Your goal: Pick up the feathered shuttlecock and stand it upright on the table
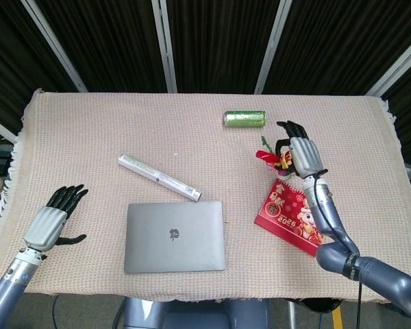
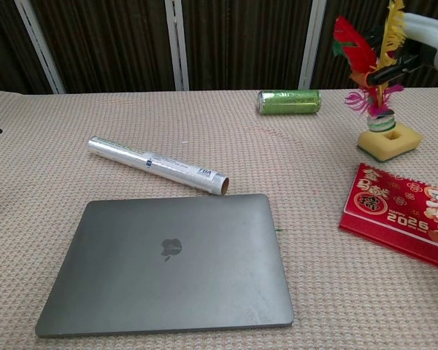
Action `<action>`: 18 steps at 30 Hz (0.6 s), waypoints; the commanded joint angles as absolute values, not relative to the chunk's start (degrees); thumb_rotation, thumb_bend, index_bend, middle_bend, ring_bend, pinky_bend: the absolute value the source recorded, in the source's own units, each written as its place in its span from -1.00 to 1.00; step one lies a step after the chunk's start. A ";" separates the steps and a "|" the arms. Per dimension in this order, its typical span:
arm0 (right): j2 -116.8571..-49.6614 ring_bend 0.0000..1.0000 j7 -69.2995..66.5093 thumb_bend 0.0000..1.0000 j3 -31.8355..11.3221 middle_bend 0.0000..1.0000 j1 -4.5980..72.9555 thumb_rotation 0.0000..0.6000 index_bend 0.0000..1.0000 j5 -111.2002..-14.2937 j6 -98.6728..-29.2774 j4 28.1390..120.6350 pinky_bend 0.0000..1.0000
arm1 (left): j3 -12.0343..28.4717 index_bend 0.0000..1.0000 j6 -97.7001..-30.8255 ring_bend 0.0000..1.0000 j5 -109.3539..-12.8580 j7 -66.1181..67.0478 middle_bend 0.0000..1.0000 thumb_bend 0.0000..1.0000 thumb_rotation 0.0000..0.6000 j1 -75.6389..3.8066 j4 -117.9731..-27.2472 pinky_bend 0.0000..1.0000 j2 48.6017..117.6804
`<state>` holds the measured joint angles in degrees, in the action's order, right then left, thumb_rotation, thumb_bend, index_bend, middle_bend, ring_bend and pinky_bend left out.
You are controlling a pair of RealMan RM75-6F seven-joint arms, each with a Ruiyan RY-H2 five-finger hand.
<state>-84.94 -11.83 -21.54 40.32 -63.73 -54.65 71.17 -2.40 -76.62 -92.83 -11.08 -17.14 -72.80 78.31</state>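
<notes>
Above the yellow sponge (image 2: 389, 138), right hand (image 1: 304, 155) fingers clamp the shuttlecock (image 2: 374, 62), long axis near vertical, base down, well clear of the worktop (image 2: 131, 124); left hand (image 1: 49, 223) idles, fingers apart.

hidden and cut-off parts

the right forearm is cut by the chest view's edge; in the head view the hand covers the yellow sponge. the red booklet (image 2: 401, 215) runs off the chest view's right edge.
</notes>
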 commanded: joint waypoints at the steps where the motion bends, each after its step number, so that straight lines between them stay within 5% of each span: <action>1: -81.26 -1.00 -22.65 -0.16 -26.30 -0.81 37.12 1.00 0.43 -56.86 -51.02 77.49 -1.00 | -2.67 -1.00 -76.30 -1.00 -93.07 -11.10 -1.00 -0.93 1.00 -17.28 -72.85 -1.00 78.40; 18: -90.63 -1.00 -39.53 -0.16 -26.77 -0.85 34.62 1.00 0.43 -59.17 -52.37 77.85 -1.00 | -3.61 -1.00 -77.26 -1.00 -94.83 -10.72 -1.00 -0.93 1.00 -17.40 -73.67 -1.00 78.35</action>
<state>-89.09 -38.64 -26.82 34.71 -58.31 -51.24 78.68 -3.60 -77.29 -94.83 -10.68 -17.38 -73.68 78.36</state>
